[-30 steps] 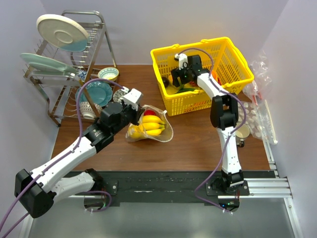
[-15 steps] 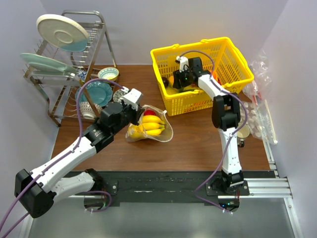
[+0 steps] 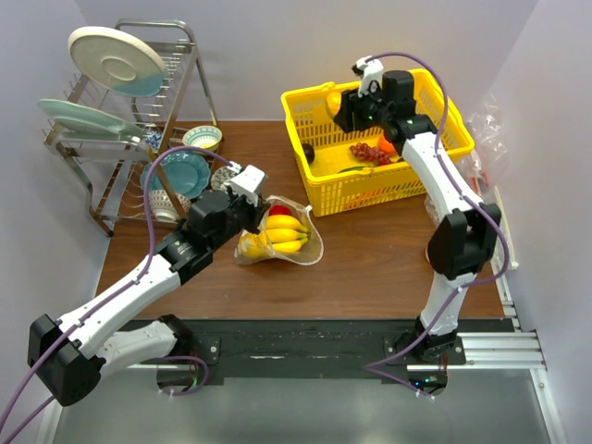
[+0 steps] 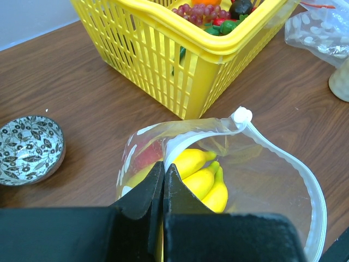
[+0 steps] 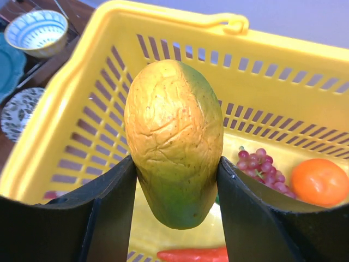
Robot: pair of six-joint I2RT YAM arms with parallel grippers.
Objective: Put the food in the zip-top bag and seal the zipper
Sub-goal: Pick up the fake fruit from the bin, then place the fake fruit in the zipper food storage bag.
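From above, the left claw (image 3: 260, 205) is pinched onto the rim of the zip-top bag (image 3: 303, 248). The bag lies on the bench (image 3: 370, 264) just in front of the yellow basket (image 3: 388, 190), with the banana bunch (image 3: 282, 233) already inside. The right claw (image 3: 340, 102) holds the mango (image 3: 332, 98) in the air over the basket's back left corner, well apart from the bag. A dark green shape (image 3: 350, 169) on the basket floor is probably the long vegetable, so I judge the task to be about a third done, in the middle of carrying another item

The left wrist view shows that claw's fingers pressed together on the bag's lip, propping the mouth open. The pale zipper (image 4: 286, 161) curves round the gaping mouth, unsealed, and the bananas sit just below it. A patterned bowl (image 4: 30, 148) rests on the bench to one side

In the right wrist view the mango is clamped upright between both fingers, with its tip hanging below them. The red grapes (image 5: 259, 166) and an orange (image 5: 319, 181) lie beneath it on the basket floor

The next move calls for swinging the mango clear over the basket wall to the bag. It must then come down through the open mouth without hitting the left claw or folding the floppy lip shut
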